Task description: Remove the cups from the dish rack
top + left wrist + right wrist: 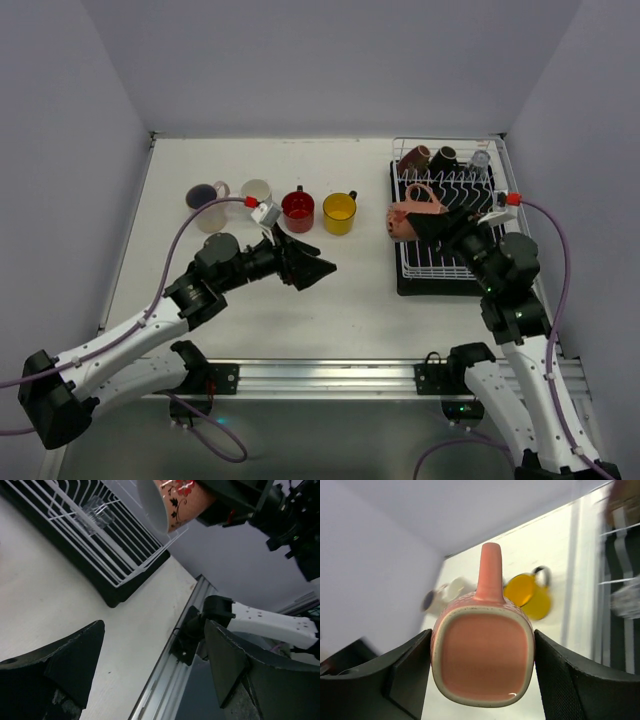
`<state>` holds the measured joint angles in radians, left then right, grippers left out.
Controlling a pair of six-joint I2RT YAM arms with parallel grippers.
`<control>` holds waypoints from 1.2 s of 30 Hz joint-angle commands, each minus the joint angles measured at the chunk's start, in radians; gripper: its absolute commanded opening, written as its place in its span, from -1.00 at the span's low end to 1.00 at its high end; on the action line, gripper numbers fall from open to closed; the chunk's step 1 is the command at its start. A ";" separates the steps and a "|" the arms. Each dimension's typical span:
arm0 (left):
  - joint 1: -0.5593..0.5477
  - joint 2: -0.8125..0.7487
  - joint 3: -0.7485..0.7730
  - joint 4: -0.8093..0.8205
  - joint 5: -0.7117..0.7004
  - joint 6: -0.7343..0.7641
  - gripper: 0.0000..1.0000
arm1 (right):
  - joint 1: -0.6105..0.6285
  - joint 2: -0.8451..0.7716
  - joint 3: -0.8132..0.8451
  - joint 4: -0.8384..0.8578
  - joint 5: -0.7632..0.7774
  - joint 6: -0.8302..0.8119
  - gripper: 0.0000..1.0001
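My right gripper (428, 222) is shut on a pink mug (404, 217), holding it on its side by the left rim of the white wire dish rack (450, 262). In the right wrist view the mug's square base (482, 661) fills the gap between the fingers, handle up. A brown cup (415, 157), a black cup (443, 157) and a clear glass (480, 160) stay at the rack's far end. On the table stand a purple-lined cup (205, 197), a white cup (257, 190), a red cup (298, 208) and a yellow cup (339, 210). My left gripper (312, 266) hangs open and empty near them.
The rack sits on a black tray (402, 285) at the table's right side. The metal rail (330, 375) runs along the near edge. In the left wrist view the rack (100, 540) and the flower-patterned pink mug (175, 502) lie ahead, beyond the open fingers (75, 662).
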<state>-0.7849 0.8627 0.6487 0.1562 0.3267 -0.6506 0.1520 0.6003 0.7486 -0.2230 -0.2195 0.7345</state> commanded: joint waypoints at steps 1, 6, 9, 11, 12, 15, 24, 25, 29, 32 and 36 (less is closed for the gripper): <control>-0.030 0.061 0.022 0.281 0.064 -0.147 0.68 | 0.075 -0.051 -0.052 0.253 -0.202 0.180 -0.32; -0.048 0.151 0.008 0.423 0.064 -0.246 0.65 | 0.207 -0.056 -0.141 0.377 -0.233 0.256 -0.32; -0.060 0.183 0.000 0.494 0.057 -0.273 0.65 | 0.282 -0.031 -0.184 0.460 -0.238 0.295 -0.32; -0.062 0.197 -0.006 0.539 0.060 -0.293 0.63 | 0.320 -0.010 -0.196 0.493 -0.228 0.305 -0.32; -0.065 0.208 -0.009 0.558 0.063 -0.299 0.60 | 0.354 -0.001 -0.202 0.511 -0.212 0.306 -0.32; -0.073 0.217 -0.015 0.617 0.074 -0.314 0.43 | 0.412 0.041 -0.218 0.575 -0.196 0.318 -0.32; -0.074 0.144 -0.044 0.553 0.011 -0.282 -1.00 | 0.488 0.125 -0.230 0.680 -0.169 0.347 -0.31; -0.074 0.131 -0.046 0.537 -0.007 -0.271 -1.00 | 0.489 0.128 -0.232 0.683 -0.167 0.350 -0.31; -0.073 0.061 -0.057 0.433 -0.076 -0.201 -1.00 | 0.489 0.135 -0.235 0.688 -0.164 0.344 -0.09; -0.071 -0.039 -0.034 0.228 -0.217 -0.118 -1.00 | 0.488 0.125 -0.218 0.637 -0.152 0.310 0.60; -0.071 -0.094 0.072 -0.141 -0.431 0.024 -1.00 | 0.488 0.107 -0.186 0.541 -0.127 0.244 0.98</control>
<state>-0.8738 0.8139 0.6178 0.3054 0.1600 -0.8200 0.6437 0.7364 0.5049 0.3531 -0.4046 1.0317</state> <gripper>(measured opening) 0.153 0.985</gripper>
